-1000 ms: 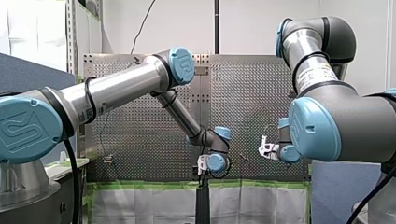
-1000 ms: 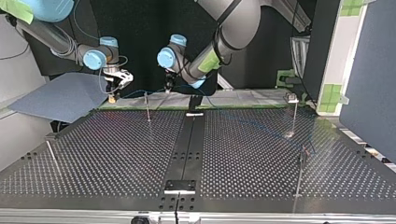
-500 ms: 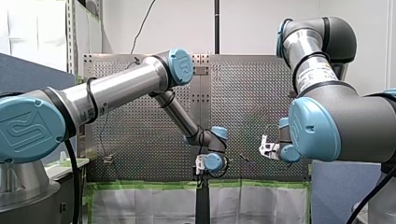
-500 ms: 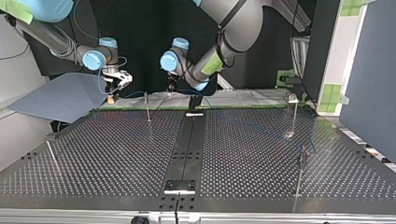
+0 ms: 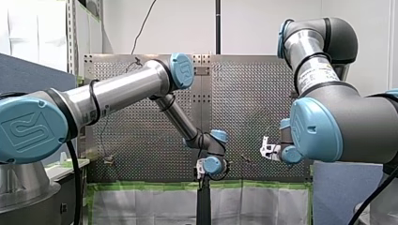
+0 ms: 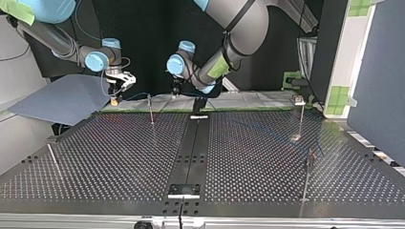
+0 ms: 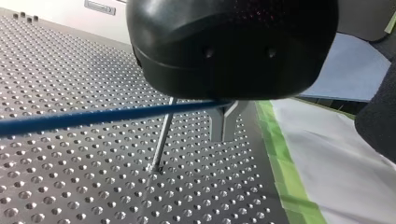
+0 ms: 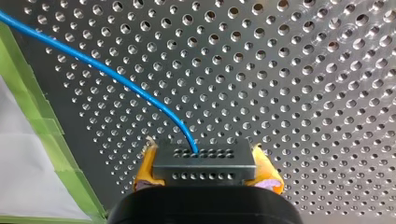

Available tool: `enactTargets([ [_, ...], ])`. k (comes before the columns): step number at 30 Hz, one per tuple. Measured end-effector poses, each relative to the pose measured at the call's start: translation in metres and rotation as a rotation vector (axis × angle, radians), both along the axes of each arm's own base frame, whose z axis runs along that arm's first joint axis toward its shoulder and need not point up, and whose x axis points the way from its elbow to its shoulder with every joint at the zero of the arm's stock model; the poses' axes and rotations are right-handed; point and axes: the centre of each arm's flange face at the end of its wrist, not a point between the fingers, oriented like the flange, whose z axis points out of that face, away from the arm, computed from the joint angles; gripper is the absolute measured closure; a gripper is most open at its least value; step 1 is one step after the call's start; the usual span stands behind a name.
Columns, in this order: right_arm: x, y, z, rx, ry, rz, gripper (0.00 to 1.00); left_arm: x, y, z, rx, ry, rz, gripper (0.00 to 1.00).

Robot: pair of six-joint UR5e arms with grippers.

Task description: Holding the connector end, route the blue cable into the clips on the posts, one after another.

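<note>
- The perforated bench [image 6: 119, 157] spreads wide in the top view. In the front view the arms hide much of it.
- My left arm [image 5: 122, 89] reaches to the middle of the bench's taped edge. My right arm [image 5: 338, 122] bulks at the front view's right and covers most of its own wrist.
- A grey-blue sheet [image 6: 67, 98] lies off the bench at the top view's left. Green tape [image 7: 275, 149] lines the edge under both hands.
- My left hand [image 7: 223, 135] shows its metal fingers only in its wrist view: the tips are together, closed around the blue cable [image 7: 93, 116], which passes between them higher up. The black housing hides the finger roots.
- My right hand [image 8: 204, 169] clamps the connector [image 8: 204, 158] between yellow pads [image 8: 144, 170], plain only in its wrist view.
- Four thin posts [image 6: 302, 117] stand on the bench in the top view, one between the two hands. In the left wrist view a post stands just beside the fingers. The cable crosses in front of it and the housing hides its top.
- The cable leaves the connector and curves over the bench toward the tape. In the top view it is only a faint line.
</note>
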Motion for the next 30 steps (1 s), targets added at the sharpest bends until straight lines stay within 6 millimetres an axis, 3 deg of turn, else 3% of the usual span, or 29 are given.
enactTargets([
  [10,-0.005,-0.002,-0.012,-0.005,-0.017,-0.012,1.0,0.011,-0.001,0.006,-0.016,-0.014,0.008,0.99],
  [20,-0.007,-0.022,-0.002,-0.036,-0.032,-0.021,1.0,0.015,0.001,0.006,-0.018,-0.018,0.012,0.99],
  [30,-0.013,-0.029,-0.001,-0.054,-0.062,-0.032,1.0,0.018,0.002,0.005,-0.028,-0.01,-0.024,0.99],
])
